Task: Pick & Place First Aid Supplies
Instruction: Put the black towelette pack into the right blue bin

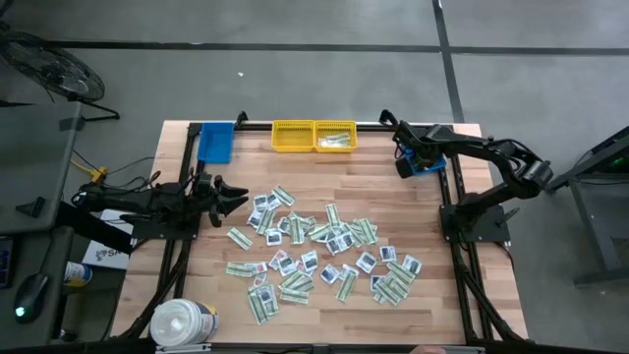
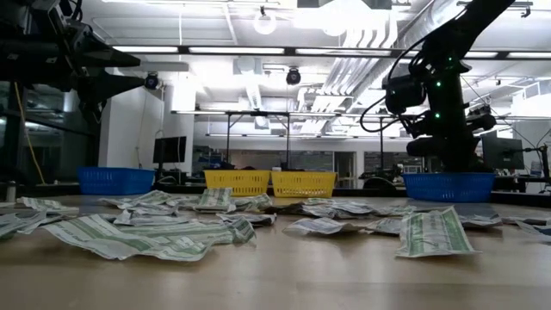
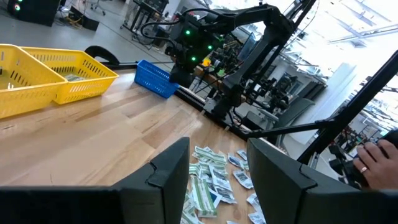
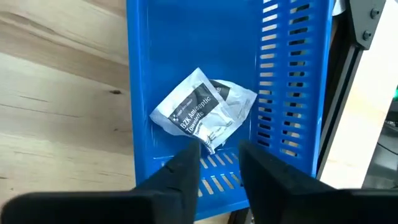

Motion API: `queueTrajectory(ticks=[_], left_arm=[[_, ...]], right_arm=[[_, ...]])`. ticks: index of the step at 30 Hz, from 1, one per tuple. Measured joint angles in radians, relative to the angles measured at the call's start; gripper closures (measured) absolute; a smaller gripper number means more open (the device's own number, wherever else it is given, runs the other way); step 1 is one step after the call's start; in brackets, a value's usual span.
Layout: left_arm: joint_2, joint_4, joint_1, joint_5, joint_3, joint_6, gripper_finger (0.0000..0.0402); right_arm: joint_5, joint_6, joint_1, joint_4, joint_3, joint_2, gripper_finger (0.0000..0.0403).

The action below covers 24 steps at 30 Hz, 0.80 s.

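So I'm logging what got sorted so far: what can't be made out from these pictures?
- Right blue bin, high view: the right gripper covers its inside; only the right wrist view shows two white packets there.
- Yellow bins, low view: walls hide the contents.
- Packet print in the table pile: too small.

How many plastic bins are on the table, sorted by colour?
Yellow bins: 2, side by side at the far edge.
Blue bins: 2, one at the far left, one at the far right under the right gripper, with two white packets in it.
Total: 4 bins.
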Motion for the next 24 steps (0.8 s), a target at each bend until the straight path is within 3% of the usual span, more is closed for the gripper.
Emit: queueTrajectory(ticks=[9, 24], left_arm=[[0.000, 0.000, 0.000, 0.000, 0.000, 0.000, 0.0240], [0.000, 0.000, 0.000, 0.000, 0.000, 0.000, 0.0240]], right_arm=[[-0.072, -0.008, 0.033, -0.011, 0.008, -0.016, 0.0236], [-0.037, 0.040, 0.115, -0.159, 0.024, -0.186, 0.0241]])
